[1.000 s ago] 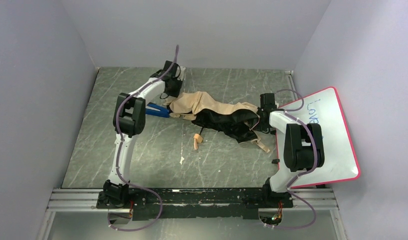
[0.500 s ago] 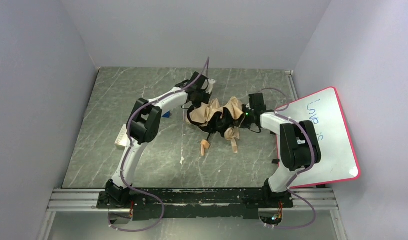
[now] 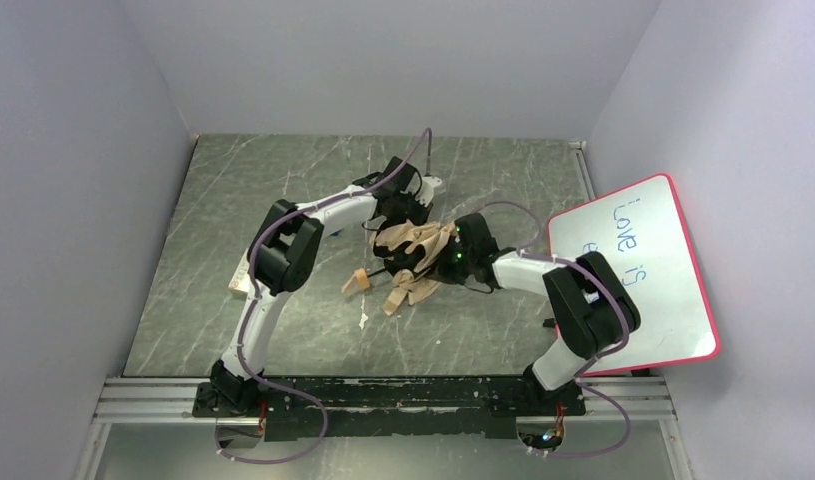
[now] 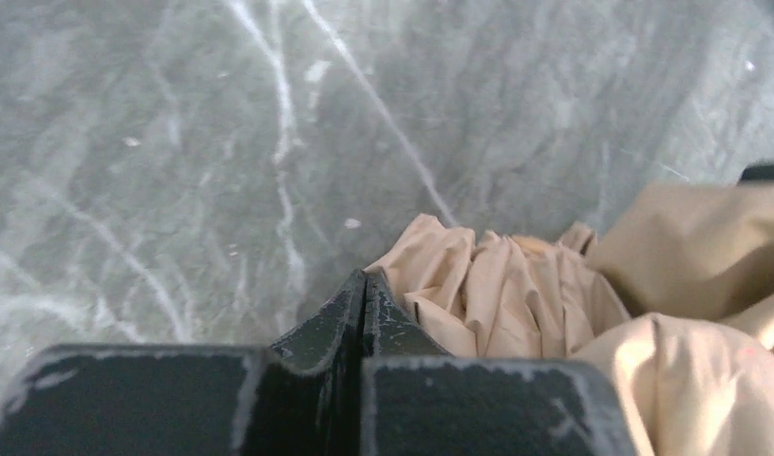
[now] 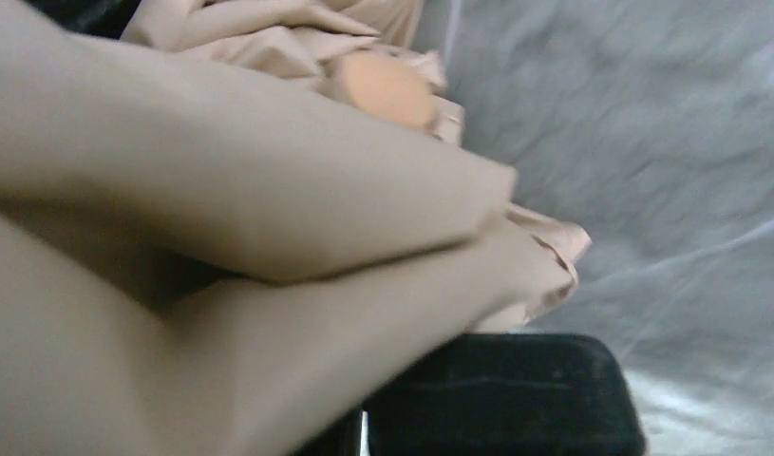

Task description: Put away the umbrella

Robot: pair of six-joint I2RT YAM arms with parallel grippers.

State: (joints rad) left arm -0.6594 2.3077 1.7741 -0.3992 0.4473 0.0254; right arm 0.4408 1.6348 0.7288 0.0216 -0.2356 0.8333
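From the top view, I see the umbrella (image 3: 415,258) squashed into a lump in the middle of the table (image 3: 283,180). My left pincer (image 3: 401,208) sits at the lump's 12 o'clock. My right pincer (image 3: 451,252) sits at its 3 o'clock. Both touch the cloth, so neither arm is nearer. It is too crumpled for me to tell which way its long side runs.

From the left wrist view, the left pincer (image 4: 365,285) has its jaws pressed tight together. The beige folds of the umbrella (image 4: 516,294) lie just beside it at 3 o'clock. I cannot tell if any cloth is pinched.

From the right wrist view, the umbrella (image 5: 221,190) fills the picture from 9 to 12 o'clock and drapes over the right pincer (image 5: 364,423). That pincer is closed too. I cannot tell if it holds cloth.
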